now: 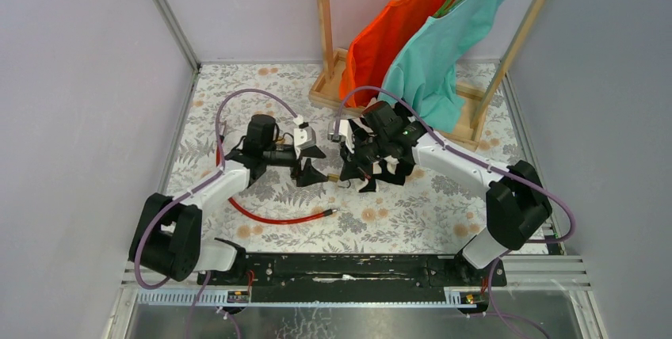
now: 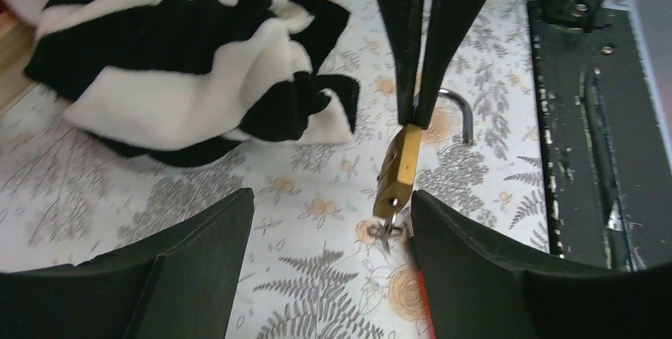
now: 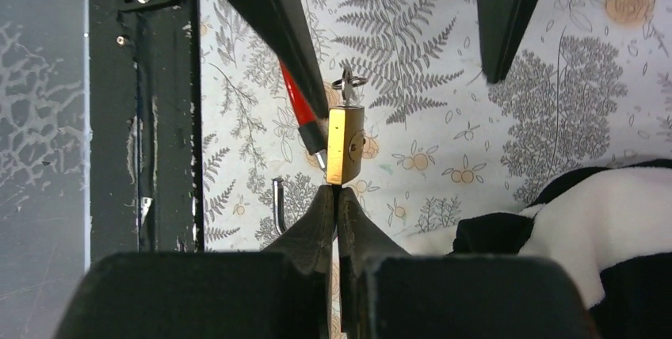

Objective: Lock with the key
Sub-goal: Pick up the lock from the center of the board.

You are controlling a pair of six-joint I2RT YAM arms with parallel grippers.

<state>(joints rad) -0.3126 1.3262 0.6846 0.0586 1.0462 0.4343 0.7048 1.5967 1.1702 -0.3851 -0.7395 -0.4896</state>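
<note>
My right gripper (image 3: 337, 194) is shut on the shackle end of the brass padlock (image 3: 346, 145) and holds it well above the table. The steel shackle (image 3: 277, 204) sticks out to the side, swung open. The small silver key (image 3: 349, 84) with its ring sits in the keyhole at the padlock's far end. In the left wrist view the padlock (image 2: 399, 171) hangs from the right fingers (image 2: 412, 46) with the key (image 2: 388, 230) below it. My left gripper (image 2: 331, 204) is open, with the key between its fingers, close to the right-hand one. In the top view both grippers, left (image 1: 315, 162) and right (image 1: 353, 173), meet mid-table.
A black-and-white cloth (image 2: 198, 62) lies bunched beside the right gripper (image 3: 602, 212). A red cable (image 1: 269, 216) curves across the floral table in front of the left arm. A wooden rack (image 1: 325, 30) with an orange shirt (image 1: 388, 30) and a teal shirt (image 1: 444, 46) stands at the back.
</note>
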